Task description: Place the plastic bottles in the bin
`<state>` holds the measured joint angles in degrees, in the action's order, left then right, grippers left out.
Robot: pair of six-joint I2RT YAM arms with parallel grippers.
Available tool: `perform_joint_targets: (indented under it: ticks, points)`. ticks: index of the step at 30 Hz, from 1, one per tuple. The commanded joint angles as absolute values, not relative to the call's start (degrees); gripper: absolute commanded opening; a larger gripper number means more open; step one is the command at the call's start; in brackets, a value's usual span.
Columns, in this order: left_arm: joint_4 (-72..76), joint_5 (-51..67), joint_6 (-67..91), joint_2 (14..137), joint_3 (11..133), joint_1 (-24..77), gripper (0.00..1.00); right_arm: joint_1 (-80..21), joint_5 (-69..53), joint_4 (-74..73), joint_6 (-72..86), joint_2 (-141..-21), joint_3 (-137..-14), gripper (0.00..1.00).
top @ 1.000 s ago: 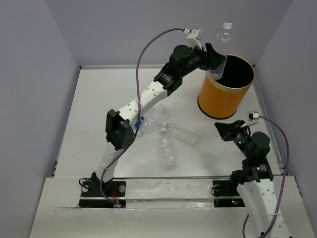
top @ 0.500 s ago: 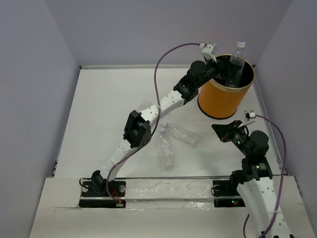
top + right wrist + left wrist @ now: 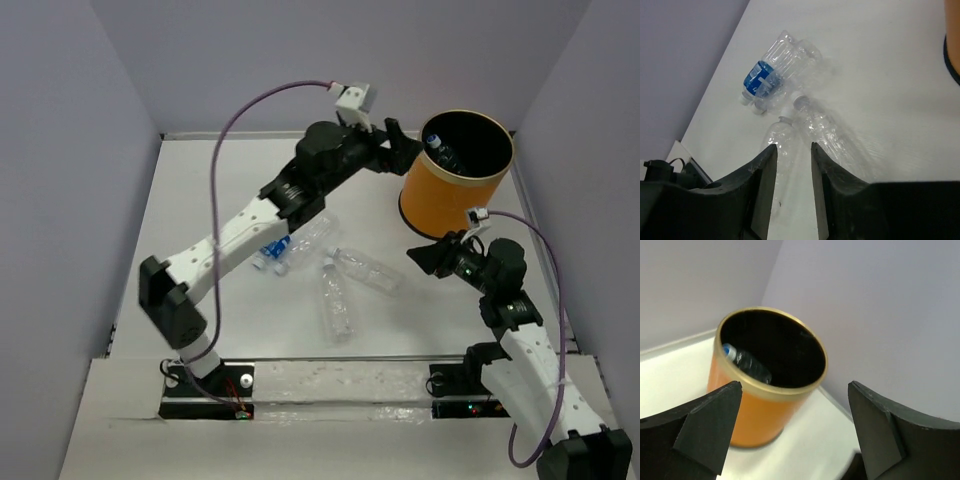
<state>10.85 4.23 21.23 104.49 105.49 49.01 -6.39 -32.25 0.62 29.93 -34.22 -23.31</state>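
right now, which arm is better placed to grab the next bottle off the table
Probably the right. The right gripper is open and aimed at the nearest bottle. The left gripper is open too, but up at the bin, farther off.

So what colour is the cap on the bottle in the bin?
Blue; the cap shows best in the left wrist view, inside the orange bin.

- The bin [image 3: 755, 422], ahead of the left gripper [image 3: 794, 386], is showing orange walls, a gold rim and a black inside.
- The binned bottle [image 3: 749, 365] is showing a blue cap.
- Beyond the right gripper [image 3: 793, 147], the labelled bottle [image 3: 761, 77] is showing blue on clear.
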Motion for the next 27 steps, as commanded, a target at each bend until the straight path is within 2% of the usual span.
perform_joint_targets:
  ticks: [1,2,4,7,9,15,27]
  points:
    - [6.7,0.6,23.6,85.5,83.2,48.8,0.99,-15.2,-30.0,3.8,25.3,-38.4,-28.7,0.49]
    - [5.3,-1.7,24.5,79.7,75.0,48.9,0.99,-17.6,-26.6,2.5,24.3,-41.5,-29.7,0.54]
    - [0.4,-3.3,28.2,74.4,67.9,49.0,0.99,-24.1,-23.0,1.8,20.9,-45.2,-32.6,0.67]
    - [-7.0,-5.1,32.8,64.9,57.1,49.0,0.99,-27.7,-18.1,0.4,17.8,-53.5,-37.3,0.79]
    - [-9.7,-5.5,37.2,59.1,51.1,49.0,0.99,-28.7,-15.7,-3.2,14.2,-59.6,-40.2,0.83]
    - [-13.1,-2.0,43.6,54.4,41.8,49.0,0.99,-30.7,-10.5,-14.6,5.4,-76.0,-52.6,0.88]
    - [-5.0,-0.4,43.2,66.9,40.3,49.0,0.99,-34.5,-11.2,-17.7,1.0,-91.7,-60.2,0.91]
